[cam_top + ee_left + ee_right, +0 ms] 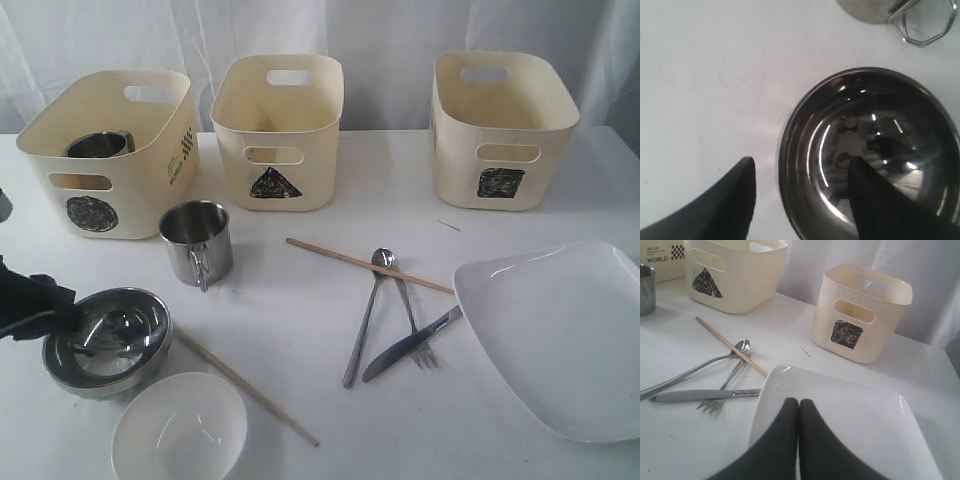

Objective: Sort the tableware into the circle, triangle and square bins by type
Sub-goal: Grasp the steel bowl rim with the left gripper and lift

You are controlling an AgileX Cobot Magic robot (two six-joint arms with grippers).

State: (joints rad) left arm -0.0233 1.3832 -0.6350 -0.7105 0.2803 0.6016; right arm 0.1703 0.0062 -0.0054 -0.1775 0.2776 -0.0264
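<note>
The white tabletop (300,320) carries three cream bins along the back: the circle bin (140,195) at left, the triangle bin (305,180) in the middle and the square bin (455,150) at right. The large white plate (560,340) lies front right. The right claw (799,402) hangs short of it, pinched closed and empty. The steel bowl (105,340) sits front left, and the left claw (801,161) stands partly open astride its rim, one finger inside and one outside. The white bowl (180,430) sits just in front. One steel mug (98,145) stands inside the circle bin, the other mug (197,240) on the tabletop before it. One chopstick (245,388) lies beside the bowls. The other chopstick (340,256) crosses the spoon (365,320) and fork (410,315), and the knife (400,352) crosses the fork.
</note>
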